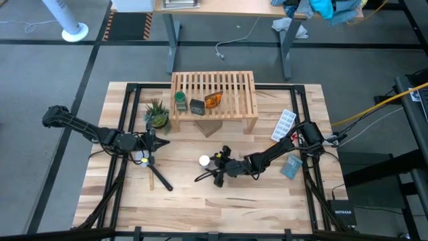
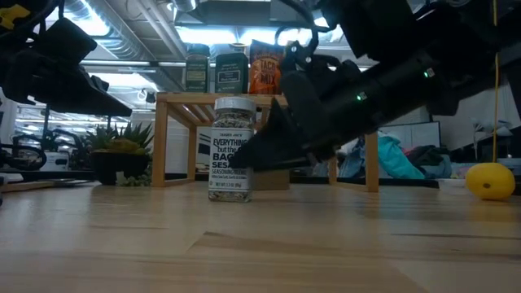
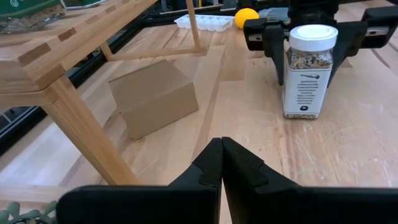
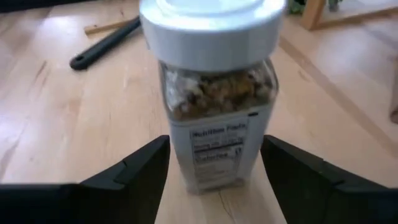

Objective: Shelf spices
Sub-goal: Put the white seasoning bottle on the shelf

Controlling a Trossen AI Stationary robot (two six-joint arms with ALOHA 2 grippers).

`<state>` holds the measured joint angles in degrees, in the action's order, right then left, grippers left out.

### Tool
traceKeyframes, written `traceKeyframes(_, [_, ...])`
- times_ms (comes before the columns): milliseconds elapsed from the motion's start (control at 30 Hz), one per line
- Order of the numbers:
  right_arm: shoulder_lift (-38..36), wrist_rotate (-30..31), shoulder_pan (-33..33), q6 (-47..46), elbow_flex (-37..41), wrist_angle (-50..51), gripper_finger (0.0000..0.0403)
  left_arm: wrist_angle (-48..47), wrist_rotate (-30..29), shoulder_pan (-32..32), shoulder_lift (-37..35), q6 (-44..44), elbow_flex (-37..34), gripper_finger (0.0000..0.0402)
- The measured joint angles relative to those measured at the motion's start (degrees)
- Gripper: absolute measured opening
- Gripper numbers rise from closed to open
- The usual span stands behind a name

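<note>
On tabletop [image 1: 267, 194], white-capped jar [image 1: 204, 161] upright.

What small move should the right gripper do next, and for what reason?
Probably shut on the white-capped jar. The right gripper is open with a finger on each side of the jar, which stands upright on the table, while three spices already sit on the shelf.

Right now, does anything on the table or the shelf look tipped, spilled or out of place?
Nothing spilled or damaged. The orange taco mix packet on the shelf stands upright in the low view, like the green-lidded jar. The white-capped jar stands upright between the right end effector's open fingers.
</note>
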<state>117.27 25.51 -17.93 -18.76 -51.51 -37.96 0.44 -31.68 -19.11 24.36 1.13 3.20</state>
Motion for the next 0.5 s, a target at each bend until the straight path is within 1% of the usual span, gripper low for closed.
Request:
traceKeyframes(233, [0.0,-0.3,0.1,2.7,0.0,-2.4,0.0257,0.0,0.0,0.0,0.0,0.0,0.0,0.0001])
traceKeyframes(500, [0.2,-1.4,0.9,2.8,0.0,-5.8,0.0257,0.0,0.0,0.0,0.0,0.2,0.0,0.0001])
